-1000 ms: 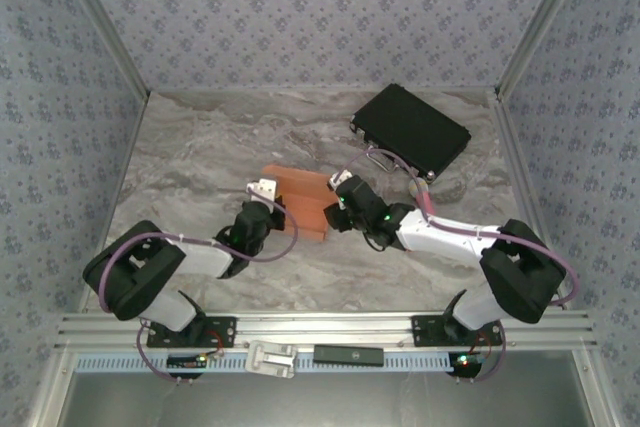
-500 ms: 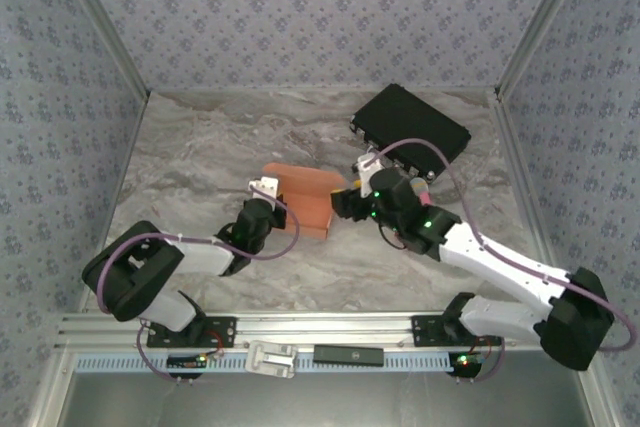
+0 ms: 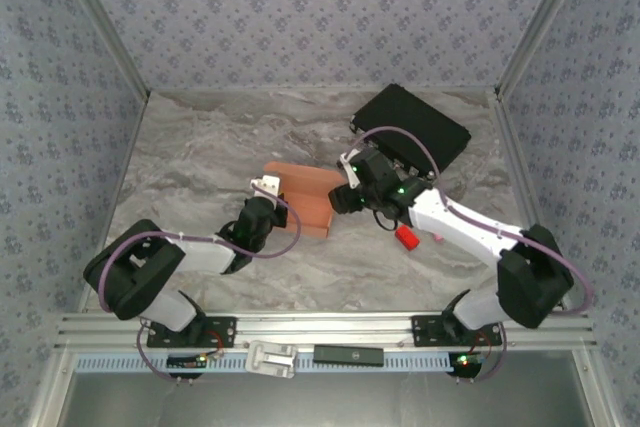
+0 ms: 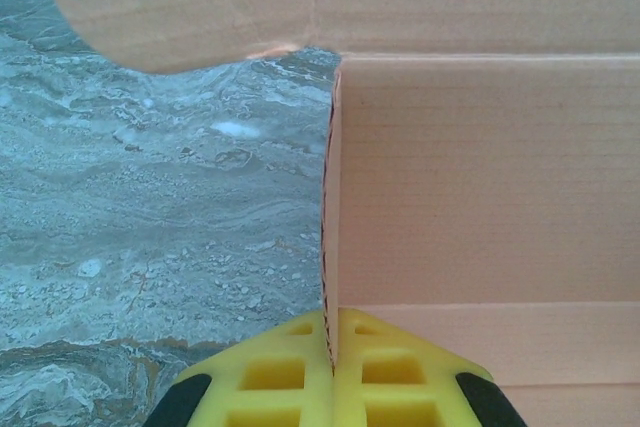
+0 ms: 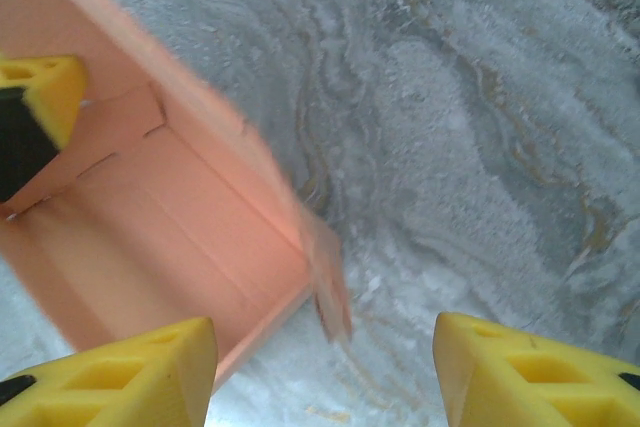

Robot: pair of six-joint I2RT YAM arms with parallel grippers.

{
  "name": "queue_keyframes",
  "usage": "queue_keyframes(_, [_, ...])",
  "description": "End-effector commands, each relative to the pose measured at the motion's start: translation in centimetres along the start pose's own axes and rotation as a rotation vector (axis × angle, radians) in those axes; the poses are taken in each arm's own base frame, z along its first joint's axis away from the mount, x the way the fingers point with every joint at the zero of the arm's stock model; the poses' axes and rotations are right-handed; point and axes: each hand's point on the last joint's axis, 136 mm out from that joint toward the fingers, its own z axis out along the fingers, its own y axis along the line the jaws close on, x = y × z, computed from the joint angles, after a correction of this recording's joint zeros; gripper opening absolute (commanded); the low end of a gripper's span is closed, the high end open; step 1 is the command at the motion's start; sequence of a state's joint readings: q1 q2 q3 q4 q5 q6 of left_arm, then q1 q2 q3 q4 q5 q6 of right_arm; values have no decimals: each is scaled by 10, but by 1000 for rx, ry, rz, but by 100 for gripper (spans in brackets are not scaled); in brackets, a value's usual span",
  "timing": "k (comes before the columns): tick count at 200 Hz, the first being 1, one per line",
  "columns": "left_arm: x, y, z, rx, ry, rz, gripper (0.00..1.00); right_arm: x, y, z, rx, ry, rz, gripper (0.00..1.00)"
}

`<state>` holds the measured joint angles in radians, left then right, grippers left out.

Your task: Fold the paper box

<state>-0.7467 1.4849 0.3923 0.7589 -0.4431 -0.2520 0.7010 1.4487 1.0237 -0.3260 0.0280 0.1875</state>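
Top external: salmon-orange thin cardboard paper box point(image 3: 308, 197) mid grey marbled table point(image 3: 200, 147). Left gripper point(image 4: 330, 352) pinching its upright wall at 9 o'clock; right gripper point(image 5: 325, 372) spread wide at 3 o'clock.

The top camera looks down from above the near edge and takes in the whole table point(image 3: 200, 147). The left wrist camera is very near the paper box point(image 4: 480, 177), facing its wall. The right wrist camera looks down into this same box from its right.
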Motion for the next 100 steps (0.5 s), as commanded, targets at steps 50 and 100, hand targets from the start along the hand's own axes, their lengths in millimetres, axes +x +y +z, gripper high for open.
queue_keyframes(50, [9, 1, 3, -20, 42, 41, 0, -21, -5, -8, -37, 128, -125, 62])
queue_keyframes(100, [8, 1, 3, -19, 41, 43, 0, -14, -11, 13, 36, 266, -172, 46])
